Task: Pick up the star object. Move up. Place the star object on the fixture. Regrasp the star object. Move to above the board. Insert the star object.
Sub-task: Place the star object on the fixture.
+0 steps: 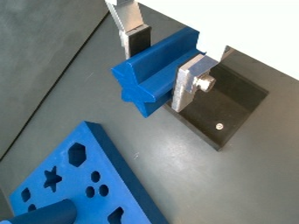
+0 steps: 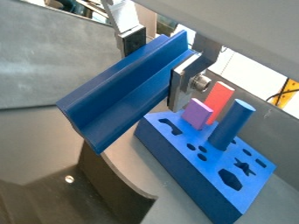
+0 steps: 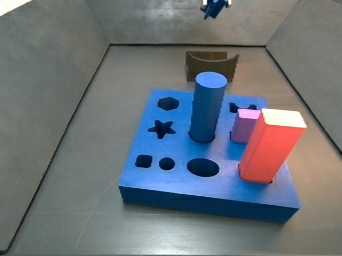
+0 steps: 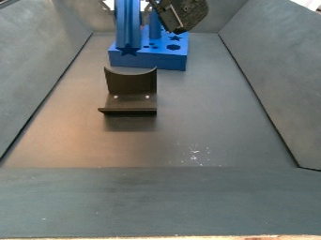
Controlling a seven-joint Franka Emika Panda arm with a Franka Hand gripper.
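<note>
My gripper (image 1: 162, 63) is shut on the star object (image 1: 149, 77), a slim dark-blue ridged peg lying crosswise between the silver fingers (image 1: 187, 83). In the wrist view the peg (image 2: 122, 92) runs long past my gripper (image 2: 162, 58). It hangs in the air over the fixture (image 1: 229, 107), whose dark plate lies below it. In a side view only a bit of the peg (image 3: 214, 8) shows at the top edge, above the fixture (image 3: 210, 62). The board (image 3: 171, 160) lies nearer, its star hole (image 3: 162, 128) open. My gripper (image 4: 175, 14) is high, near the back.
On the board stand a thick round blue cylinder (image 3: 207, 105), a red block (image 3: 274, 145) and a small purple block (image 3: 245, 125). Grey sloping walls (image 3: 67, 120) enclose the floor on both sides. The fixture (image 4: 129, 89) stands between the board (image 4: 170, 58) and open floor.
</note>
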